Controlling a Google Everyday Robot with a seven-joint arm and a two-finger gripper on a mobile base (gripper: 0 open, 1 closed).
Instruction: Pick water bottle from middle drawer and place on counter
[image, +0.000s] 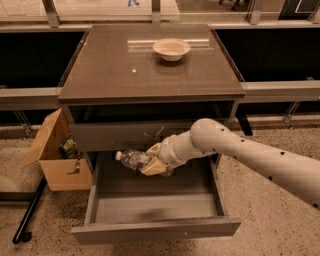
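Observation:
The water bottle (131, 159), clear with a white cap pointing left, is held lying sideways in the air above the open middle drawer (155, 226). My gripper (152, 163) is shut on the bottle's right end, just below the scratched drawer front (125, 136). My white arm reaches in from the right. The drawer's grey tray (150, 202) lies under the bottle. The glossy grey-brown counter (125, 70) tops the cabinet above.
A cream bowl (171, 48) stands on the counter's far side. An open cardboard box (56, 155) with items sits on the floor left of the cabinet. A black pole (27, 212) lies on the floor at lower left. Rails run behind the cabinet.

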